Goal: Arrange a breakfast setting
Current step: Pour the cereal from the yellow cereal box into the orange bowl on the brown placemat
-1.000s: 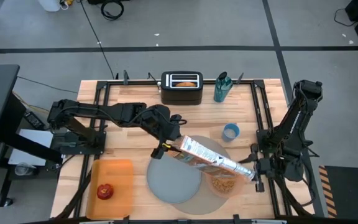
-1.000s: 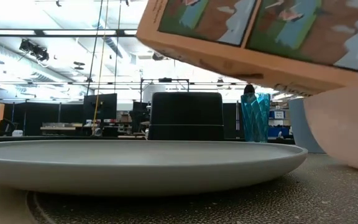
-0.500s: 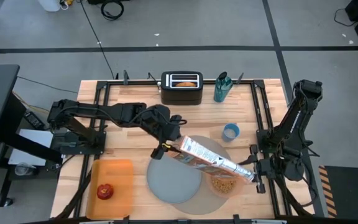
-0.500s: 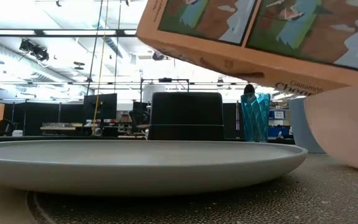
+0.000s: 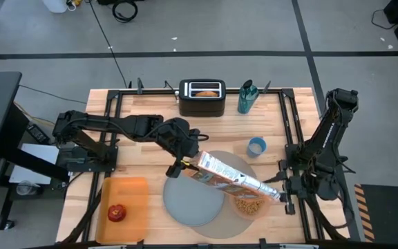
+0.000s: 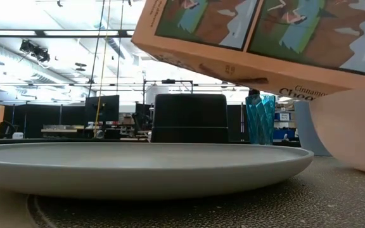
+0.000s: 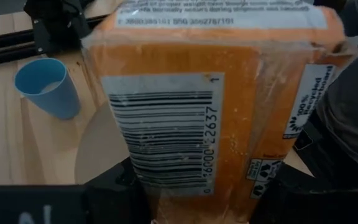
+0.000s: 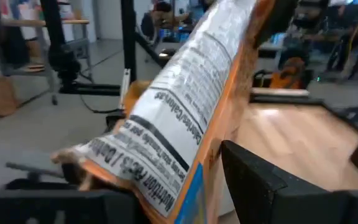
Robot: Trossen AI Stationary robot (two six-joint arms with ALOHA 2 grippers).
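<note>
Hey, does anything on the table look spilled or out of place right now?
Nothing spilled. The cereal box is held tilted over the bowl by both grippers, left and right; cereal lies inside the bowl.

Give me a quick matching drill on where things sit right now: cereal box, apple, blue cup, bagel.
Things:
1. cereal box
2. red apple
3. small blue cup
4. bagel

Places:
A. in the black toaster
B. on the flat orange tray
C. tilted over the translucent pink bowl, held at both ends
D. standing on bare wood beside the big round grey mat

Pairs: 1-C, 2-B, 3-D, 4-A
</note>
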